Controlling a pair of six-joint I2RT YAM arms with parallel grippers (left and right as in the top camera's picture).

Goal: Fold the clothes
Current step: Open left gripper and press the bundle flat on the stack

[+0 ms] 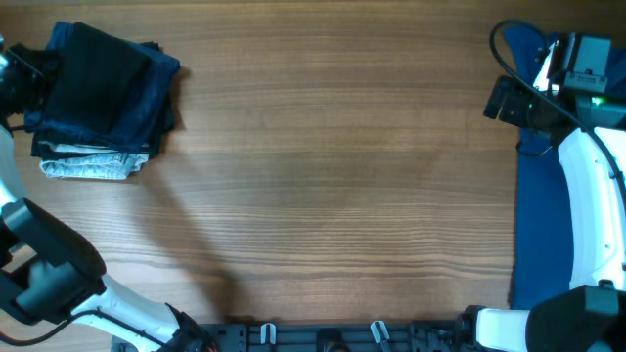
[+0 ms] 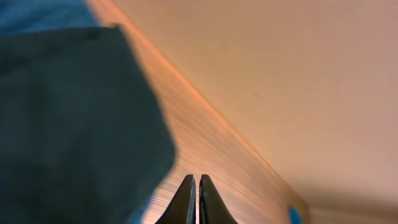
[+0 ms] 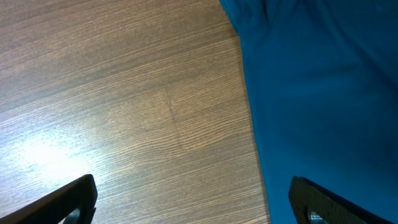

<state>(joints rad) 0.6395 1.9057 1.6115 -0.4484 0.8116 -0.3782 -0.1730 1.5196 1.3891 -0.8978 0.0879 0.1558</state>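
Observation:
A stack of folded clothes (image 1: 103, 98) sits at the table's far left corner, with a black garment (image 1: 93, 78) on top, dark blue ones under it and a grey one at the bottom. The black garment fills the left of the left wrist view (image 2: 68, 118). My left gripper (image 2: 198, 186) is shut and empty, just beside the stack. A bright blue shirt (image 1: 548, 225) hangs over the table's right edge and shows in the right wrist view (image 3: 323, 99). My right gripper (image 3: 193, 199) is open wide above the shirt's edge, holding nothing.
The wooden table (image 1: 333, 186) spreads between the stack and the blue shirt. The arm bases and a rail with clips (image 1: 323, 334) run along the front edge. The right arm (image 1: 592, 205) lies over the blue shirt.

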